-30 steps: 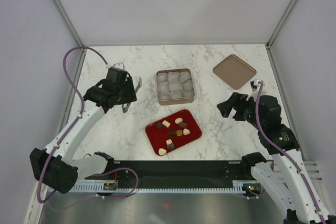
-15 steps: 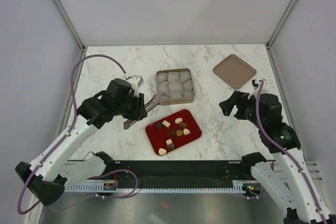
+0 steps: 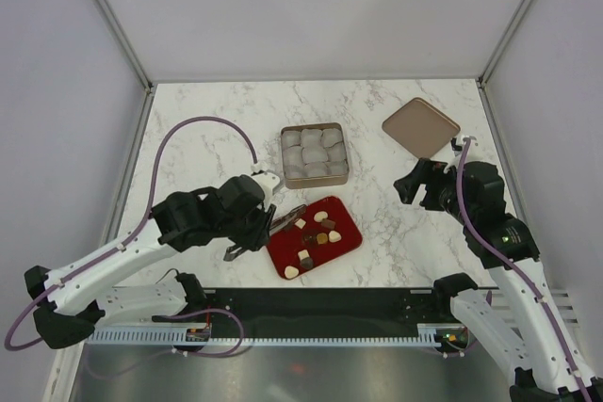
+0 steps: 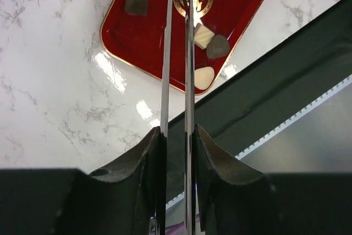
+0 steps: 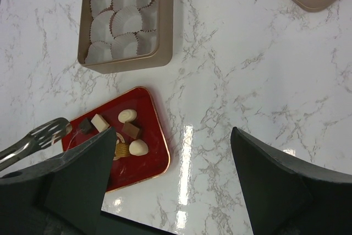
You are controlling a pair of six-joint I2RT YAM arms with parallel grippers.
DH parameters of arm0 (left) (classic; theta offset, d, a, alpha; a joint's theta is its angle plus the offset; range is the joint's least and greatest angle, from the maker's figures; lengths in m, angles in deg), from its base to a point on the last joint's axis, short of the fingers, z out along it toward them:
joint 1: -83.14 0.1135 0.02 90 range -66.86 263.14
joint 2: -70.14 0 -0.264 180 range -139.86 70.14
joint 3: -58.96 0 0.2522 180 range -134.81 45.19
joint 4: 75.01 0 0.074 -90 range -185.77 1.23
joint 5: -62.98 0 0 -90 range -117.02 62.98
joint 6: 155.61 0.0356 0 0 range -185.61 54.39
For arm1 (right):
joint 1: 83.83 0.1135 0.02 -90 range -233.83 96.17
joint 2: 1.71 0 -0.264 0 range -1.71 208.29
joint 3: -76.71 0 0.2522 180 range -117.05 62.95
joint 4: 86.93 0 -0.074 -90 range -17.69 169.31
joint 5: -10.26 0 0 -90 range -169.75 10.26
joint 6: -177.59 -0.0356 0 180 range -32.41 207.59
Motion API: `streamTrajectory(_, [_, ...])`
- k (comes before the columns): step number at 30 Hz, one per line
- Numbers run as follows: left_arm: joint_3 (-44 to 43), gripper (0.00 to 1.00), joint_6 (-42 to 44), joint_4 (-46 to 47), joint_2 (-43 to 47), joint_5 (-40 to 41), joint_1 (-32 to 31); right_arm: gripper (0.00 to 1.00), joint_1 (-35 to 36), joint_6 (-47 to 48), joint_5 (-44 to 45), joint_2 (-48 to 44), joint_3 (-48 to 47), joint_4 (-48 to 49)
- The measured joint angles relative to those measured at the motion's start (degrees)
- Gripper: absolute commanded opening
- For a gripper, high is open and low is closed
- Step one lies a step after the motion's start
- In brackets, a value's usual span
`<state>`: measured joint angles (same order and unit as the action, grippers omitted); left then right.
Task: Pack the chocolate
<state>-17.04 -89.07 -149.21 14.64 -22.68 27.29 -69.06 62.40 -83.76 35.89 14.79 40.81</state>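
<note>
- White marble surface [image 3: 207, 138]: hemmed by pale walls at the left, far side and right; bounded by a black rail [image 3: 320, 300] along the near edge.
- Broad marble showing at the far left and along the far side; a narrower strip between the glossy red rectangular tray [image 3: 347, 231] and the gold square metal tin [image 5: 129, 64], near each other yet apart.
- Tray set askew near the middle, its near corner just beside the black rail.
- Flat at the far right, close to the right wall and well apart from the tin: a tan square lid [image 3: 421, 127].
- Small chocolate pieces [image 5: 131, 130], all on the red tray, scattered and mostly apart: dark brown squares, cream-white squares, a cream teardrop, a cream swirled round, a tan ribbed shell shape, a dark heart.
- Inside the tin: white pleated paper cups [image 5: 125, 20], three rows of three, packed edge to edge.
- Pressed tight in the left pincer [image 4: 177, 136]: thin metal tongs [image 5: 49, 129], blades nearly parallel with a slim gap, tips at the tray's left part near a dark square; contact with any piece impossible to tell.
- Spread wide: the right pincer [image 3: 408, 185], hovering over marble right of the tray, between tray and lid.
</note>
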Motion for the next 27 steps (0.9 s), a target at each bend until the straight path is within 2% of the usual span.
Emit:
streamTrajectory(3, [0.0,0.40,-1.7,-1.9,-0.9,3.4,-2.9,0.93,0.0,0.0,0.0,0.1,-0.4,0.0])
streamTrajectory(9, [0.6,0.43,-3.7,-4.1,-0.9,7.6,-3.7,0.93,0.0,0.0,0.0,0.1,-0.4,-0.1])
streamTrajectory(16, [2.0,0.45,-5.0,-4.7,-3.0,9.0,-5.1,0.93,0.0,0.0,0.0,-0.1,-0.4,-0.1])
streamTrajectory(21, [2.3,0.50,-5.9,-4.7,-3.3,9.1,-5.7,0.93,0.0,0.0,0.0,-0.4,-0.4,-0.1])
streamTrajectory(27, [2.4,0.50,-6.7,-4.7,-4.6,9.2,-5.8,0.93,0.0,0.0,0.0,-0.5,-0.4,-0.1])
